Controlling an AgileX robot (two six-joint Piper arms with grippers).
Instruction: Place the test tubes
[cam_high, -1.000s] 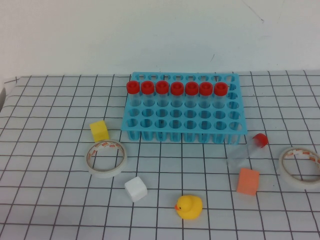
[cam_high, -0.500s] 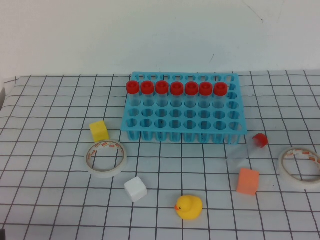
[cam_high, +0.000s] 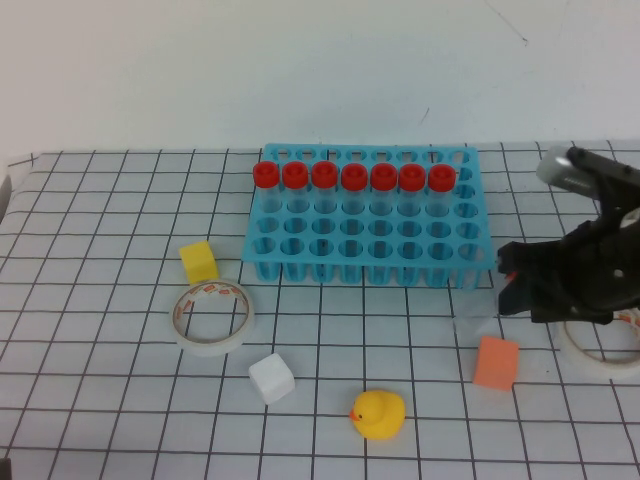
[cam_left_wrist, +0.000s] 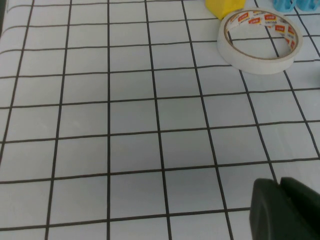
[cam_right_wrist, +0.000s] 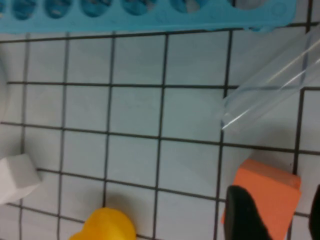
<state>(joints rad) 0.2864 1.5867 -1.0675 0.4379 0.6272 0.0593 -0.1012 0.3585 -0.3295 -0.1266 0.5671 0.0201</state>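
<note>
Left wrist view: left gripper (cam_left_wrist: 286, 210) sits at the worktop's near left corner, jaws together. Tube (cam_high: 474, 314) lies towards the right edge, just behind the block (cam_high: 496, 362). Right gripper (cam_high: 508, 285) hovers over its far end, jaws apart. We'd centre on the tube, clear of the block, before closing. Rack (cam_high: 370, 215) stands beyond.

Brought the right gripper (cam_high: 508, 280) into the high view from the right edge, arm and all. Hangs now over the lying test tube (cam_high: 475, 318), hiding its capped end and part of the right tape roll (cam_high: 592, 352).
</note>
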